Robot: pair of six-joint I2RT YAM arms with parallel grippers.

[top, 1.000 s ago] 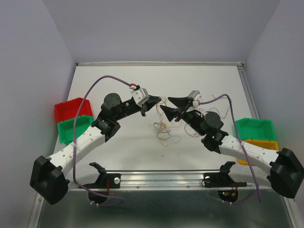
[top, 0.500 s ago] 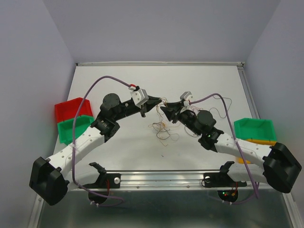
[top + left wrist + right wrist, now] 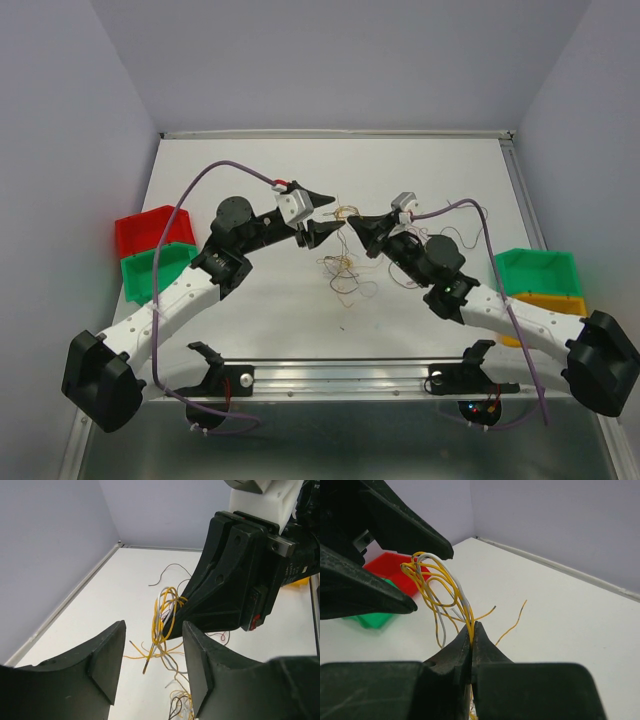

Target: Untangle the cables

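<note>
Looks barely begun: leaves most of the cables (image 3: 343, 270) as one loose knot on the table (image 3: 250, 160) between the arms, with a few strands trailing off to the right. Has the right gripper (image 3: 352, 222) pinched fully closed on a bunch of yellow and grey strands, raised off the table into a loop. Sets the left gripper (image 3: 335, 212) just beside that loop, jaws parted and empty, one finger above its top and one below; cannot tell whether either touches. Counts no strand as freed or laid apart so far; calls for easing the loop open and drawing each wire out in turn. From overhead, gives the layout: grippers tip to tip above mid-table, heap below them and nearer the bases, yet renders the strands too fine to sort colours or tell what is gripped. From the right wrist, settles the grip: shows the strands running into the closed seam of the jaws. From the left wrist, shows the bare gap between its own fingers (image 3: 107, 655), the loop beyond it, and a dark-and-yellow tangle lower on the table that the right wrist misses.
</note>
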